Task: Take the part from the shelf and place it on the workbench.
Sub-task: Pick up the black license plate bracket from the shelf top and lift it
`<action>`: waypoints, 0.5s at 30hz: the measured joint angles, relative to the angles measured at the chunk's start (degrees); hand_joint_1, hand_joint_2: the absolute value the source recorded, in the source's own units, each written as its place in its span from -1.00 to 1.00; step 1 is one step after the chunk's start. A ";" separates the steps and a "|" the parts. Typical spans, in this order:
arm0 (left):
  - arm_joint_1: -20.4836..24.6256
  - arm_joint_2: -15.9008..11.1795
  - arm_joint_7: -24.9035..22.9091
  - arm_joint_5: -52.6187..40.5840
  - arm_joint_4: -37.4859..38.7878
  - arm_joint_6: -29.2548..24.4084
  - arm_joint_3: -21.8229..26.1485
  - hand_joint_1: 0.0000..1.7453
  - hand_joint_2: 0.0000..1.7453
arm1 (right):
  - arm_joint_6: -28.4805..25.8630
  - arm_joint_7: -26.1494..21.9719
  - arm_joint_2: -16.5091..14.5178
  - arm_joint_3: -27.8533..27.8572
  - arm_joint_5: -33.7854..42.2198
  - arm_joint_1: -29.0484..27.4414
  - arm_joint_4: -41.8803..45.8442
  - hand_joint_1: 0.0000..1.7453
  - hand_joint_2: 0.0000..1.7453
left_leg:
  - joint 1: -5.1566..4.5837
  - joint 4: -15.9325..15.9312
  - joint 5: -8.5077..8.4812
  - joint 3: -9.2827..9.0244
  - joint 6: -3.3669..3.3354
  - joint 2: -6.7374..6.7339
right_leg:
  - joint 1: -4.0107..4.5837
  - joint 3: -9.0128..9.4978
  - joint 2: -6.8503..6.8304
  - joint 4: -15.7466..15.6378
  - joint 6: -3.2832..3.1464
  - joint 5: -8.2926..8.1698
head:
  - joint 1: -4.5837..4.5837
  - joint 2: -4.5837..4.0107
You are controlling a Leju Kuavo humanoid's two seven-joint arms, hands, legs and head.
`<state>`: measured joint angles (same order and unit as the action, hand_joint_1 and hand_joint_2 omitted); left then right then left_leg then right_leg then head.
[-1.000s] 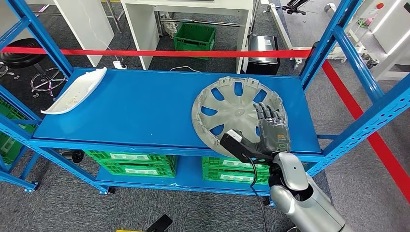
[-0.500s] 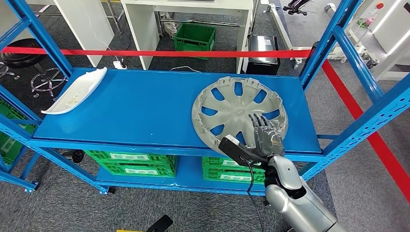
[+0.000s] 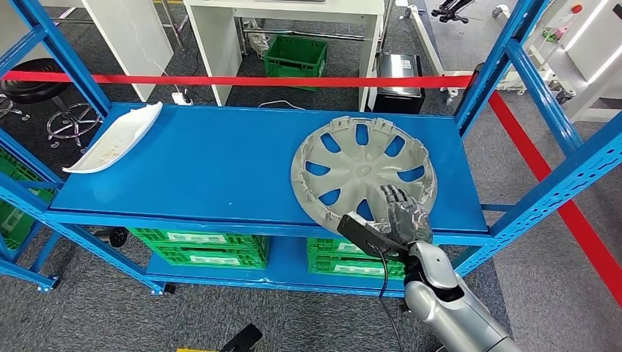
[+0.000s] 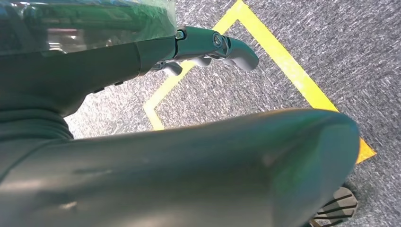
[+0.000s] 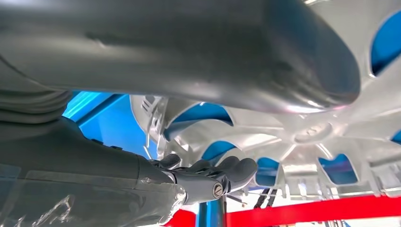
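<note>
My right hand [image 3: 402, 216] is at the front edge of the blue shelf [image 3: 213, 165], fingers [image 3: 394, 198] spread and reaching over the near rim of the hubcap [image 3: 363, 172]. Nothing is gripped; I can't tell whether the fingertips touch the rim. In the right wrist view the hand [image 5: 208, 177] sits close by the hubcap [image 5: 302, 137], fingers apart, spokes and blue shelf showing through the cutouts. The hubcap lies flat on the right part of the shelf, near the front edge. A white trim piece [image 3: 114, 138] lies at the far left of the shelf, well apart. Green crates [image 3: 198, 248] sit on the lower level. My left hand [image 4: 208, 47] hangs over grey carpet with yellow tape [image 4: 279, 56], fingers loose, holding nothing.
</note>
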<state>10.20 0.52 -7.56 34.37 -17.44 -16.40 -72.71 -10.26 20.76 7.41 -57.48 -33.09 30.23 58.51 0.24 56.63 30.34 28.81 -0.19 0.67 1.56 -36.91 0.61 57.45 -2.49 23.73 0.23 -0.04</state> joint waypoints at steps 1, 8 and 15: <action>-0.01 0.00 0.00 0.00 0.00 -0.01 0.09 -1.00 -1.00 | -0.01 0.01 -0.01 -0.01 -0.05 0.00 -0.23 -1.00 -1.00 | 0.00 0.00 0.00 0.00 0.00 0.00 | 0.00 0.00 0.00 0.00 0.00 0.00 | 0.00 0.00; -0.03 0.00 0.00 -0.01 0.00 -0.02 0.21 -1.00 -1.00 | -0.01 0.04 -0.14 -0.03 -0.18 -0.01 -1.48 -1.00 -1.00 | 0.00 0.00 0.00 0.00 0.00 0.00 | 0.00 0.00 0.00 0.00 0.00 0.00 | -0.01 0.00; -0.05 0.00 0.20 -0.15 -0.01 -0.08 0.27 -1.00 -1.00 | 0.38 0.95 -0.44 -0.03 0.28 -0.02 -2.71 -1.00 1.00 | 0.00 0.00 0.00 -0.01 0.00 0.00 | 0.00 0.00 0.00 0.00 0.00 0.00 | 0.00 0.00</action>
<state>10.15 0.52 -7.36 34.22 -17.45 -16.47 -72.45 -9.88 21.71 6.97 -57.51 -32.81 30.21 55.80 0.24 56.63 30.34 28.79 -0.19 0.66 1.56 -36.91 0.62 57.45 -2.49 23.73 0.23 -0.04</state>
